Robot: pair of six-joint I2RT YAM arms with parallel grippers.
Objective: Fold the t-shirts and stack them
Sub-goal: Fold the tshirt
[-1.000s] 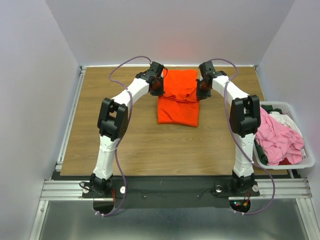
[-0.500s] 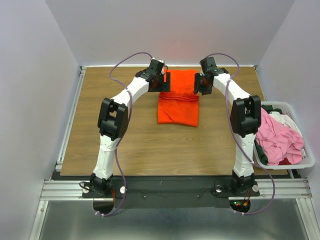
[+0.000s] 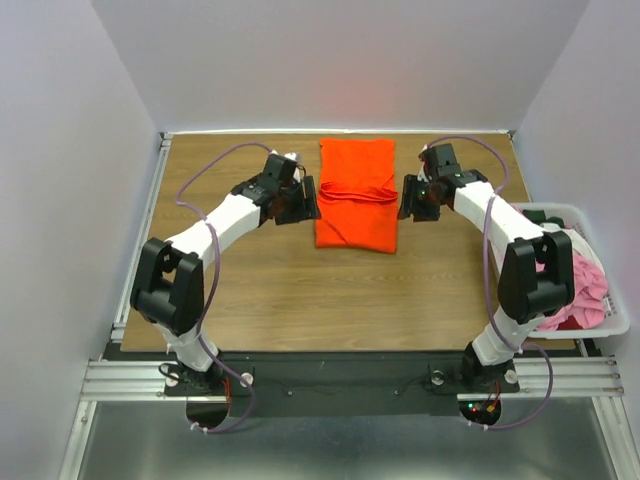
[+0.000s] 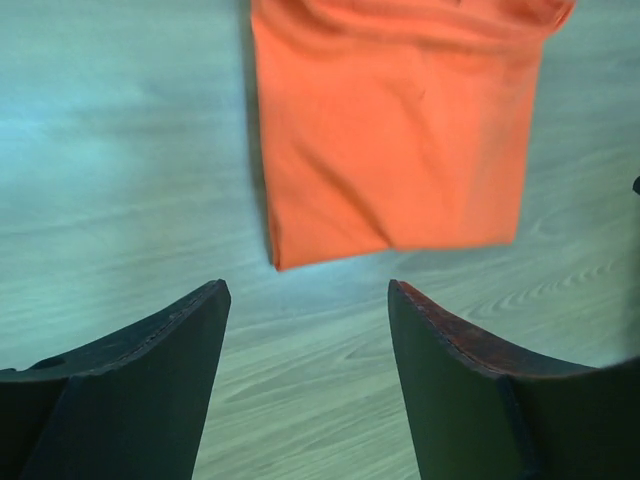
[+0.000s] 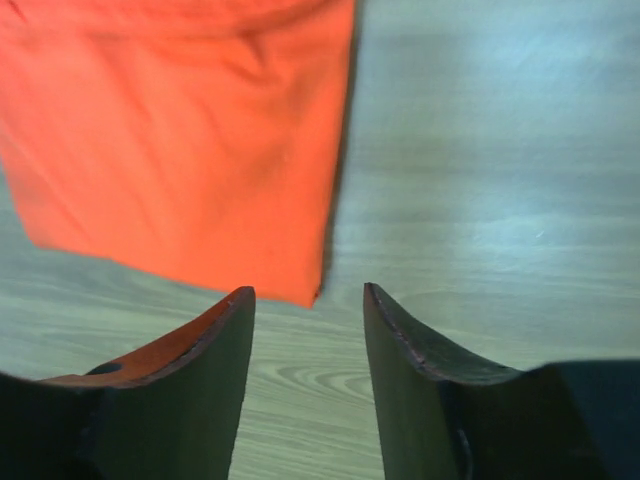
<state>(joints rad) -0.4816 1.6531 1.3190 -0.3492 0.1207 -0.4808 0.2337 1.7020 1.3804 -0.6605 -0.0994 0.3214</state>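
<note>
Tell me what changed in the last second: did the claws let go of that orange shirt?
Yes. The left claw and the right claw opened, released the orange t-shirt and drew back toward the near edge, one either side of it, both empty. The shirt stays folded in the same spot; the white bin and its pink shirt have not moved.

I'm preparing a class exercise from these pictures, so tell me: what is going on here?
Two robot arms are working on t-shirts on a wooden table. The orange t-shirt lies folded toward the far edge. The left gripper and the right gripper flank it, both open and empty. More shirts, a pink one on top, lie crumpled in the white bin at the right.
</note>
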